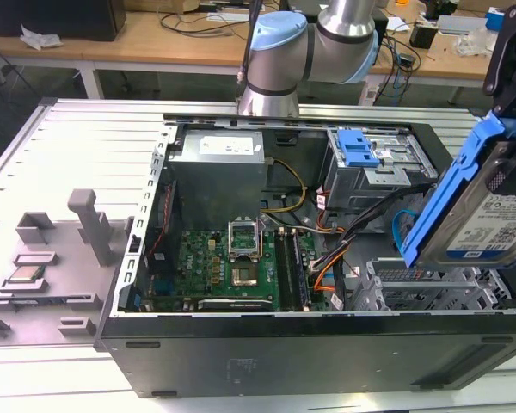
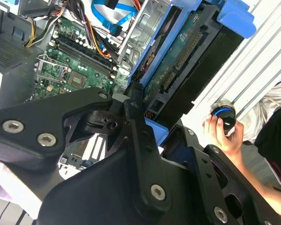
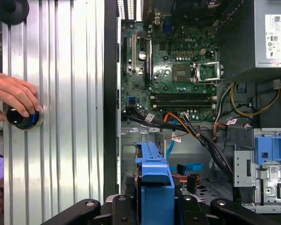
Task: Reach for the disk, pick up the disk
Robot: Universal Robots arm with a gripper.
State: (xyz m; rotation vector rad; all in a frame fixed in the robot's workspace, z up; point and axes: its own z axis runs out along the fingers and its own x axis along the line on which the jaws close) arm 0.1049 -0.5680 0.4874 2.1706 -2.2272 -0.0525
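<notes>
The disk (image 1: 488, 211), a silver hard drive with a white-and-blue label in a bright blue bracket, hangs tilted in the air above the open computer case's corner at the exterior view's right. My gripper (image 1: 509, 101) comes down from above and is shut on its upper end. In the second wrist view the disk's green circuit-board underside (image 2: 178, 61) runs away from the black gripper links (image 2: 131, 136). In the first wrist view the blue bracket (image 3: 154, 180) sits between the two black finger arms (image 3: 86, 206).
Below lies the open case (image 1: 310, 344) with motherboard (image 1: 232, 267), power supply (image 1: 219, 168), cables and a blue-latched drive cage (image 1: 370, 163). A grey fixture with a CPU chip (image 1: 27, 275) stands at the exterior view's left. A person's hand (image 3: 14, 96) rests on a round knob on the ribbed table.
</notes>
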